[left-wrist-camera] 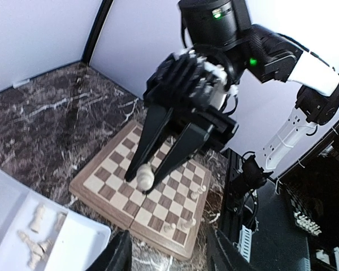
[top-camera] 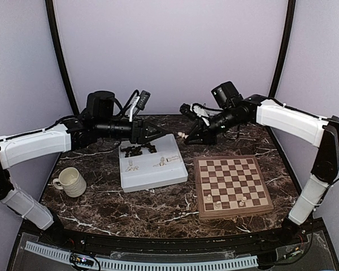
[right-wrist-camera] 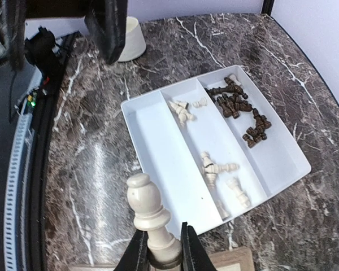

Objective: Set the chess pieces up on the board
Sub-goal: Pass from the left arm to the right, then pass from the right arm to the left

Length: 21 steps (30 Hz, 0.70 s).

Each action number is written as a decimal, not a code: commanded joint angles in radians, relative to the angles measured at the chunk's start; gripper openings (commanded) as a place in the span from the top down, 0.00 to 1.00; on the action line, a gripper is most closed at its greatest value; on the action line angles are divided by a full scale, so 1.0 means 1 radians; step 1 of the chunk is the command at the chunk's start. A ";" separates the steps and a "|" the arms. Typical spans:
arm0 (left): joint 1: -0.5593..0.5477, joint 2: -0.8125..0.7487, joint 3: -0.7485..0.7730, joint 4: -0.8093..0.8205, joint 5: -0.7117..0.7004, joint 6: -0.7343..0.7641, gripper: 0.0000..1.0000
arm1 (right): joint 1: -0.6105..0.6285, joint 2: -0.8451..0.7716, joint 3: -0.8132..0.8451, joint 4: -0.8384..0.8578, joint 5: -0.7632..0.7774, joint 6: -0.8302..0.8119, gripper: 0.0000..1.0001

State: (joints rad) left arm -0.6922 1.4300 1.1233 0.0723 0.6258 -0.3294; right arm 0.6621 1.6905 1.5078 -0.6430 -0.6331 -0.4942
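Note:
My right gripper (right-wrist-camera: pixel 161 255) is shut on the base of a cream-white chess piece (right-wrist-camera: pixel 148 208), held in the air between the tray and the board (top-camera: pixel 232 185). In the left wrist view that piece (left-wrist-camera: pixel 146 178) shows against the middle of the board. My left gripper (left-wrist-camera: pixel 170 258) faces it with its fingers apart and nothing between them; in the top view it (top-camera: pixel 157 134) hovers over the tray's back edge. Three cream pieces (top-camera: pixel 217 204) stand on the board's near rows. Dark brown pieces (right-wrist-camera: pixel 238 107) and cream pieces (right-wrist-camera: pixel 213 167) lie in the tray.
The white divided tray (top-camera: pixel 152 175) sits left of the board on the dark marble table (top-camera: pixel 101 209). A cream ribbed mug (top-camera: pixel 71 182) stands near the left front. The two grippers are close together above the tray's far right corner.

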 commanded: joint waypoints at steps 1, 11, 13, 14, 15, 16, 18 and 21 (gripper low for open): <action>-0.037 0.010 -0.012 0.196 -0.169 0.028 0.51 | -0.032 -0.011 -0.036 0.160 -0.281 0.236 0.97; -0.076 0.094 0.036 0.234 -0.151 0.034 0.49 | -0.048 -0.003 -0.056 0.222 -0.366 0.319 0.97; -0.076 0.103 0.039 0.249 -0.137 0.028 0.49 | -0.048 -0.003 -0.061 0.223 -0.364 0.321 0.96; -0.075 0.108 0.040 0.252 -0.126 0.027 0.49 | -0.048 -0.002 -0.063 0.224 -0.363 0.323 0.96; -0.076 0.112 0.046 0.253 -0.119 0.027 0.49 | -0.048 -0.002 -0.065 0.224 -0.364 0.324 0.96; -0.075 0.121 0.051 0.251 -0.106 0.028 0.49 | -0.048 -0.002 -0.066 0.224 -0.364 0.324 0.96; -0.075 0.130 0.059 0.260 -0.088 0.023 0.49 | -0.048 0.000 -0.067 0.224 -0.363 0.326 0.95; -0.075 0.136 0.059 0.277 -0.073 0.015 0.50 | -0.048 0.003 -0.067 0.225 -0.367 0.326 0.95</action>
State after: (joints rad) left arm -0.7643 1.5681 1.1507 0.2882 0.5121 -0.3080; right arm 0.6186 1.6905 1.4498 -0.4465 -0.9741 -0.1802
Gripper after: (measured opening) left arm 0.508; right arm 0.149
